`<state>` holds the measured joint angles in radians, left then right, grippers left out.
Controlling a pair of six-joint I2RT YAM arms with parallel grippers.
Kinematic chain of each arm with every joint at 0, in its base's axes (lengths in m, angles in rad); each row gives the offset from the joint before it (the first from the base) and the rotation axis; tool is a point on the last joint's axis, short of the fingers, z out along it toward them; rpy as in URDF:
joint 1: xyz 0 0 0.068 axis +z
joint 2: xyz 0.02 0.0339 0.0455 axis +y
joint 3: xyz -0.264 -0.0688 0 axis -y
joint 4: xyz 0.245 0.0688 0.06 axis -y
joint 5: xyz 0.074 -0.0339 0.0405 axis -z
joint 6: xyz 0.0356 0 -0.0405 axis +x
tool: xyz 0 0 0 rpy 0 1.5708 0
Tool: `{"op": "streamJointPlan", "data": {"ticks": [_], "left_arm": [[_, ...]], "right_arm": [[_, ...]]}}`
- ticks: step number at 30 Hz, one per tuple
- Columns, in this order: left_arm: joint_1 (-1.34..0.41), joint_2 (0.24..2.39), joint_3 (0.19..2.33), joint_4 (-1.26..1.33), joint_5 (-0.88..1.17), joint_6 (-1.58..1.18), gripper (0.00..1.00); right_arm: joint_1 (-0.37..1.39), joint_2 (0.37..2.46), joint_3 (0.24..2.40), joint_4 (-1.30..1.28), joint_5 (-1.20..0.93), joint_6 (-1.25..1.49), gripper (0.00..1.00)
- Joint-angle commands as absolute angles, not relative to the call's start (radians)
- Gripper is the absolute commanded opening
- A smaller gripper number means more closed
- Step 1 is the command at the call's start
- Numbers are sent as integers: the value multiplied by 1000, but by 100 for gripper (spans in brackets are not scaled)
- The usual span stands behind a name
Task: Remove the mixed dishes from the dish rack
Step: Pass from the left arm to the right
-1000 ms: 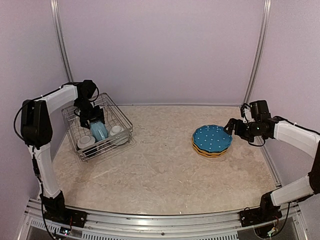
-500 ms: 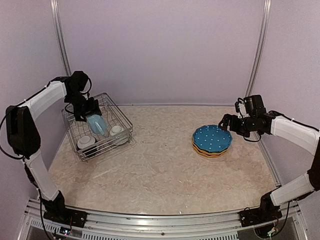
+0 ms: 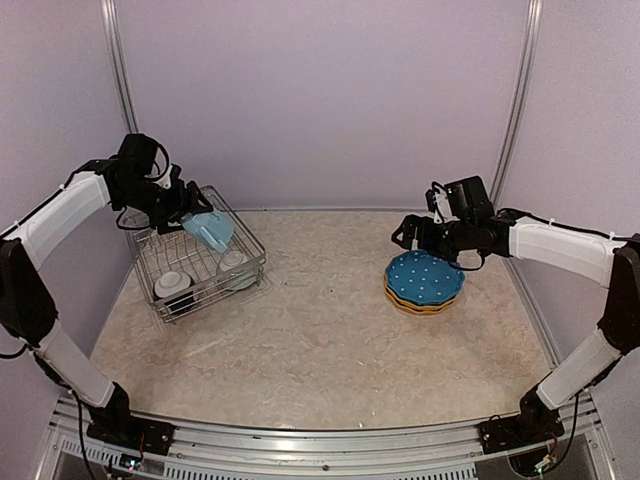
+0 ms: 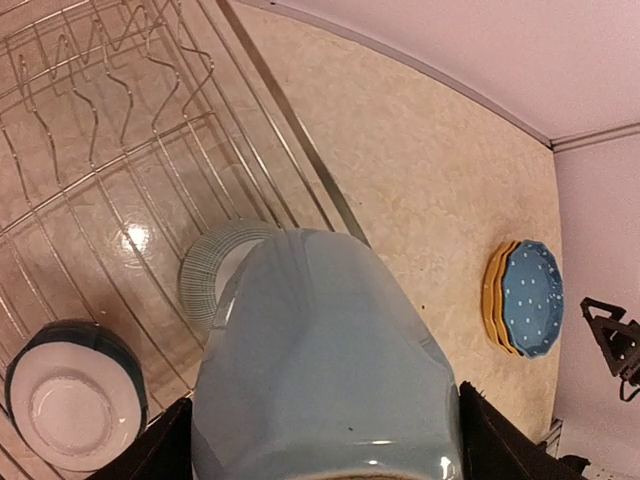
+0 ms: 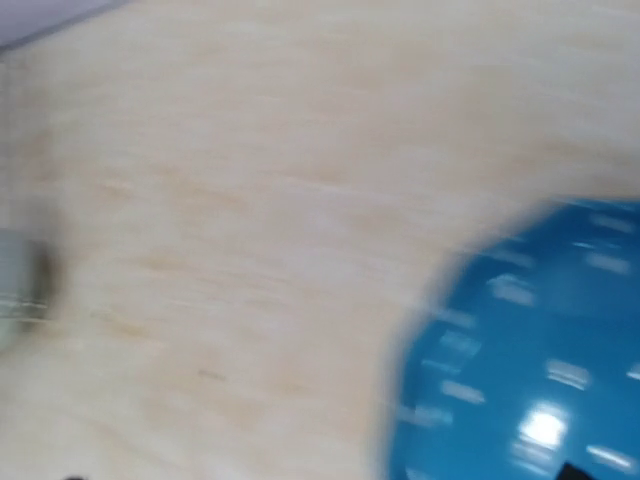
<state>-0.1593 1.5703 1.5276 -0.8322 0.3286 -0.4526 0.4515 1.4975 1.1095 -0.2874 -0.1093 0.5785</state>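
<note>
Beige speckled table (image 3: 330,330) carries everything. At its left rear sits the silver wire dish rack (image 3: 247,243), its upright dividers bare. On the right the blue dotted plate (image 3: 424,277) tops the orange-yellow plates (image 3: 412,305), all three out of the rack.

My right hand (image 3: 410,232) hovers by the stack's far left edge, spread wide and holding nothing; its own camera is blurred.

My left hand (image 3: 197,222) is clamped across the body of the light blue mug (image 3: 212,232), which hangs tilted above the rack's rear part. I judge the mug to be glazed ceramic: stiff, slick and chippable, so a hold across the body suits it.

Two small white bowls (image 3: 172,284) (image 3: 233,263) remain in the rack's near part. They look light and brittle; I'd pinch a rim. The rack's wall wires stand in the way.
</note>
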Motion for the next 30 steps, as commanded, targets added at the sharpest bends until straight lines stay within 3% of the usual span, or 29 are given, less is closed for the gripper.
{"op": "streamJointPlan", "data": {"ticks": [1,11,18,25,30], "left_arm": [[-182,1480,1480,-624,535,-492,23],[-307,1441,1377,-455,639,-553,22],[-342,1453,1321,-353,713,-624,21],[-353,1505,1312,-319,757,-648,20],[-355,1521,1321,-328,765,-619,20]], "right_arm": [[529,1579,1167,-39,-224,705,100],[714,1872,1301,518,-398,943,100],[761,2021,1280,998,-478,1183,98],[772,2094,1325,1058,-505,1273,95],[772,2103,1314,1124,-547,1338,80]]}}
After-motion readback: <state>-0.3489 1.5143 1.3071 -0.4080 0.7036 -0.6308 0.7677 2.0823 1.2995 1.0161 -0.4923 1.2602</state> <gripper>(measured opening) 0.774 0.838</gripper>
